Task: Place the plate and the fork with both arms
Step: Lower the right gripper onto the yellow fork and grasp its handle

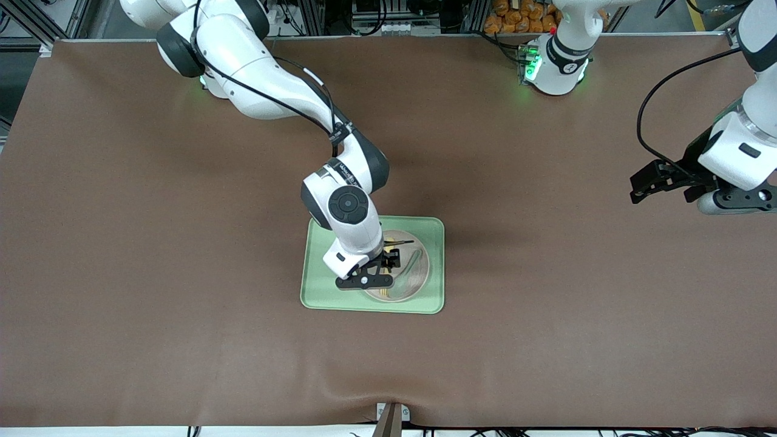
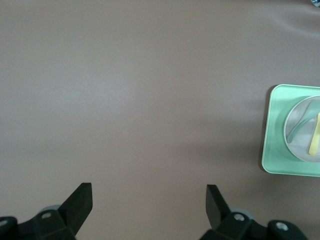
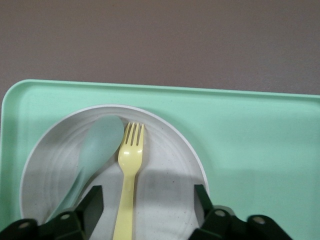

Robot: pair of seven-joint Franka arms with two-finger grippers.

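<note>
The right gripper [image 3: 147, 202] is moving with fingers apart above the thin handle of the light, slippery fork [image 3: 129, 175] on the plate [image 3: 165, 150], while the left gripper [image 2: 149, 205] is waiting wide apart over the bare counter [image 1: 546, 303]

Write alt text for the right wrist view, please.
The right pincer hangs open, its black fingers either side of a small yellow plastic fork. The fork lies beside a pale grey-green spoon on a round pale plate, which sits on a rectangular light-green tray.

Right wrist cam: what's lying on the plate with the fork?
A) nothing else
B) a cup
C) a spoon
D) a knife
C: a pale grey-green spoon lies beside the yellow fork on the round plate, which sits on the green tray.
</note>
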